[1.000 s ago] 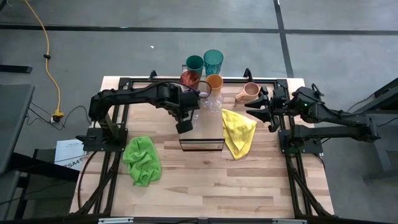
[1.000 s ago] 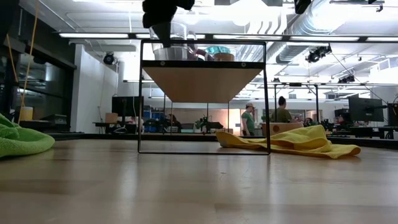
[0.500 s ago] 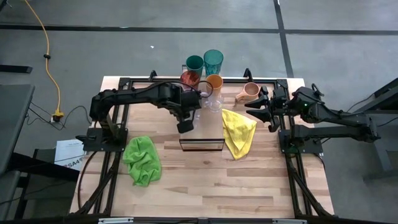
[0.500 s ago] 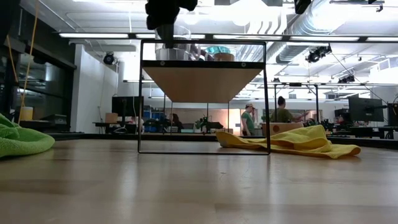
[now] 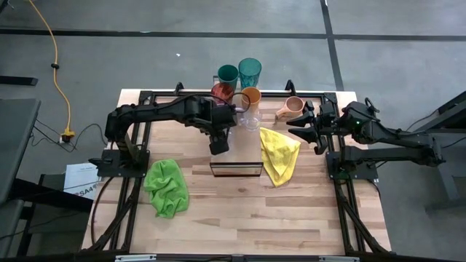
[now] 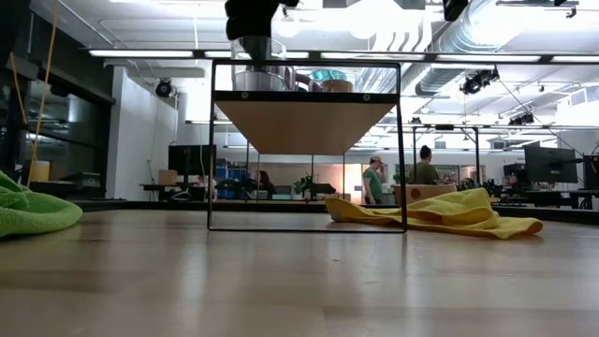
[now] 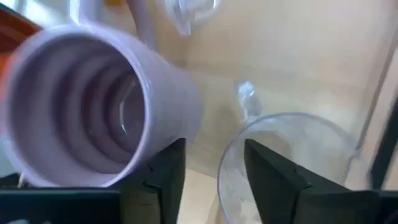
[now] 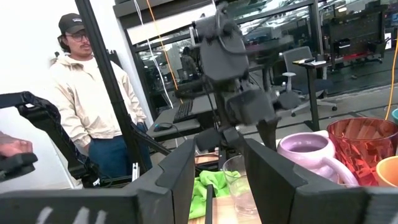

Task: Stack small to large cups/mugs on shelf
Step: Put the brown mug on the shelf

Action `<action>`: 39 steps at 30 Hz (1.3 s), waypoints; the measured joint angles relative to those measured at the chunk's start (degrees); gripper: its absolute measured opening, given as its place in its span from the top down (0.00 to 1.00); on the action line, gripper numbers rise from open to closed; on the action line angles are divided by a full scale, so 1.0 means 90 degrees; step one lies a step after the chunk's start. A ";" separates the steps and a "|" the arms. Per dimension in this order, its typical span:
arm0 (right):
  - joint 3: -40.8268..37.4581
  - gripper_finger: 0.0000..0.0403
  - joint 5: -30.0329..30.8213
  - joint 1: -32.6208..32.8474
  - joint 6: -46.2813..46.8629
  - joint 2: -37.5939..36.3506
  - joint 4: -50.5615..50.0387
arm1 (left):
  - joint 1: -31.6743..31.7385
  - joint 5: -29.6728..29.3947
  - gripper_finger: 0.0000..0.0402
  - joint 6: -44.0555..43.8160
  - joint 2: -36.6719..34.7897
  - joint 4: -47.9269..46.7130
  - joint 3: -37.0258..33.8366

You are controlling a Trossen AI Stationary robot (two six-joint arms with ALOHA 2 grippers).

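Observation:
A clear glass (image 6: 259, 65) stands upright on the left end of the shelf (image 6: 304, 96). My left gripper (image 7: 214, 177) is open just above the glass (image 7: 292, 143), one finger over its mouth and one outside its rim. Also on the shelf stand the lavender mug (image 7: 93, 112), a red tumbler (image 5: 222, 92), an orange cup (image 5: 251, 95), two teal tumblers (image 5: 250, 70) and another clear glass (image 5: 251, 120); a tan mug (image 5: 293, 108) is on the table. My right gripper (image 5: 304, 125) waits open at the table's right, near the tan mug.
A yellow cloth (image 5: 279, 154) lies on the table at the shelf's right end, and a green cloth (image 5: 166, 187) lies at the near left. In the right wrist view a person (image 8: 93, 106) stands beyond the table's left side. Bare wood lies in front of the shelf.
My left gripper has opened, let go of the clear glass and risen a little. The glass stays standing on the shelf's left end.

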 joint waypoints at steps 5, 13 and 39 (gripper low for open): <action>0.0000 0.68 0.0000 -0.0002 0.0000 0.0000 0.0000 | -0.0005 0.0179 0.54 0.0008 -0.0018 -0.0112 0.0782; 0.0000 0.68 0.0000 -0.0002 0.0000 0.0000 -0.0002 | -0.0007 0.0571 0.52 0.0089 -0.0535 0.0775 0.1403; 0.0000 0.68 0.0749 -0.0002 0.0000 -0.0002 0.0007 | -0.0134 0.1171 0.55 -0.0801 -0.6550 0.9302 -0.6978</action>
